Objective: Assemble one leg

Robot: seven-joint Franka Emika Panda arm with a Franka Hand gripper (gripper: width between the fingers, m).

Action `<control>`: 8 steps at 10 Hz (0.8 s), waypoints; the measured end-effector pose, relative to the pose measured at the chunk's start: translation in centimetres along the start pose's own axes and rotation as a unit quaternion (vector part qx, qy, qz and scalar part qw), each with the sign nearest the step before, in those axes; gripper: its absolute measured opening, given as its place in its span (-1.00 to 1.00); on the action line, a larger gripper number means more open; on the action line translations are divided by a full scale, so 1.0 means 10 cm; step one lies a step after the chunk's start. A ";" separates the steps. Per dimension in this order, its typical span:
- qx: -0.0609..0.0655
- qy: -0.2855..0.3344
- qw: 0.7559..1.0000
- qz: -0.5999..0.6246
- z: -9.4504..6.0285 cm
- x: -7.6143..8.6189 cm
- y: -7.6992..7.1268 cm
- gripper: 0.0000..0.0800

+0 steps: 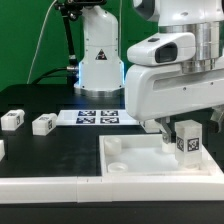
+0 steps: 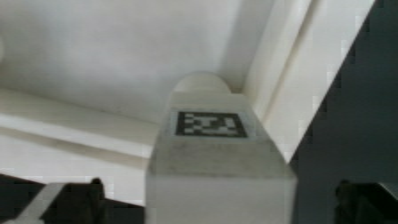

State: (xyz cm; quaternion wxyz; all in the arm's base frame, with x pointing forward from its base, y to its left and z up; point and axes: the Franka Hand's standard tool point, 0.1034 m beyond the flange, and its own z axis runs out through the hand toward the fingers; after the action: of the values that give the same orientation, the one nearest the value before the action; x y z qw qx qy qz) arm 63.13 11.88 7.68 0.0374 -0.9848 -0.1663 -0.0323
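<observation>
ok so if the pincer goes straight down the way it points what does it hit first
Probably the tray: the leg stands between the fingers of the open pincer, so they should pass beside it and land near the tray's corner. Depth is unclear.

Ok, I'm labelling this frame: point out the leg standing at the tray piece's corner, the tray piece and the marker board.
leg (image 1: 188,140): exterior view, its tagged face.
tray piece (image 1: 145,162): exterior view, its bare inner floor.
marker board (image 1: 97,117): exterior view, middle of its top.
</observation>
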 end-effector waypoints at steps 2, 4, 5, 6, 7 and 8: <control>-0.001 0.003 1.000 0.000 0.01 0.00 0.03 0.62; -0.001 0.003 1.000 0.000 0.01 0.00 0.03 -0.04; -0.001 0.003 1.000 0.000 0.01 0.00 0.03 -0.04; 0.000 0.003 1.000 0.003 0.01 0.00 0.03 -0.27; 0.000 0.003 1.000 0.014 0.01 0.00 0.03 -0.27; 0.000 0.003 1.000 0.013 0.01 0.00 0.03 -0.27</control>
State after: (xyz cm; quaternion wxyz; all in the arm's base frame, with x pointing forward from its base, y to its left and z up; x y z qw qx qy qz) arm 63.24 11.65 7.58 0.0385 -0.9868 -0.1533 -0.0350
